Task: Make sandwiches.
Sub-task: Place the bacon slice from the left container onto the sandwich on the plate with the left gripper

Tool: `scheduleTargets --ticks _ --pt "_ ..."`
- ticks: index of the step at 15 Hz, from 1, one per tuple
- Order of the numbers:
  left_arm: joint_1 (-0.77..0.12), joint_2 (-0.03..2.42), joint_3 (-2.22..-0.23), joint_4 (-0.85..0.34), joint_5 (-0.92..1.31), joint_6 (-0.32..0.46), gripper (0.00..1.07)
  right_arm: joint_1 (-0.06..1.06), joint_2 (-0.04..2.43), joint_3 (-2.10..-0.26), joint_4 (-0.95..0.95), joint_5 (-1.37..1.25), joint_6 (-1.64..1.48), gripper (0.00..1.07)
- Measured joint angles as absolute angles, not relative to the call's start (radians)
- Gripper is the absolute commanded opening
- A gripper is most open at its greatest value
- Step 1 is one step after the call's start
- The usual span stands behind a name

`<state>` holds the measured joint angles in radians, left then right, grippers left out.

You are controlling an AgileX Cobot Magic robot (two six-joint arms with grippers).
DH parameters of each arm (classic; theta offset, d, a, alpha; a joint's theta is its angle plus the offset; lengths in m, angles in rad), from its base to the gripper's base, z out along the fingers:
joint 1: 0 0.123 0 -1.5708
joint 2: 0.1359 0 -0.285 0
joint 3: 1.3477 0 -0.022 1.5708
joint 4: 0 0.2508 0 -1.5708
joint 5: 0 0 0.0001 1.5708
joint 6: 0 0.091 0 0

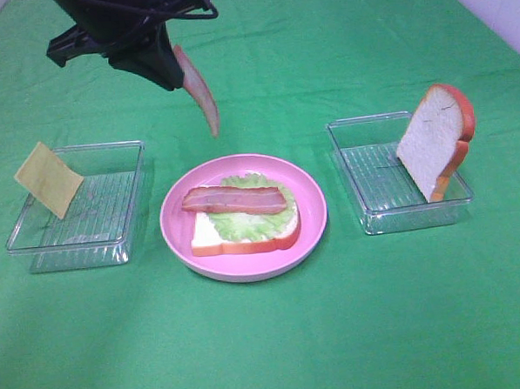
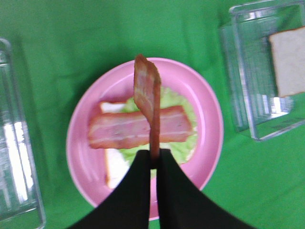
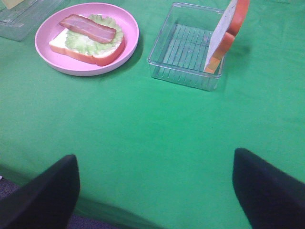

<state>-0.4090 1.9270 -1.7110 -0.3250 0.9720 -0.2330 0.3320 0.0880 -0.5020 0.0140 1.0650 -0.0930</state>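
Observation:
On the pink plate lies a bread slice topped with frilly lettuce and one bacon strip. High above the plate's back left, my left gripper is shut on a second bacon strip that dangles from its fingers; the left wrist view shows this strip hanging over the plate. A second bread slice leans upright in the right clear tray. A yellow cheese square leans in the left clear tray. My right gripper is open over bare cloth, off the overhead view.
A green cloth covers the table. The two clear trays flank the plate. A pale wall strip shows at the back right corner.

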Motion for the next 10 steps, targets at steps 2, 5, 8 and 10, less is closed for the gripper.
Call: scheduleTargets --ticks 2,5,8,10 --pt "-0.410 1.930 -1.715 -0.471 0.961 -0.142 0.00 0.332 0.088 -0.502 0.014 1.065 -0.093 0.80" --pt "-0.416 1.984 -1.716 -0.722 0.940 0.018 0.00 0.332 0.088 -0.502 0.014 1.065 -0.093 0.80" --pt "-0.430 2.049 -1.716 -0.821 0.940 0.073 0.00 0.332 0.088 -0.502 0.014 1.065 -0.093 0.80" --pt "-0.448 2.092 -1.716 -0.831 0.943 0.080 0.00 0.332 0.088 -0.502 0.014 1.065 -0.093 0.80"
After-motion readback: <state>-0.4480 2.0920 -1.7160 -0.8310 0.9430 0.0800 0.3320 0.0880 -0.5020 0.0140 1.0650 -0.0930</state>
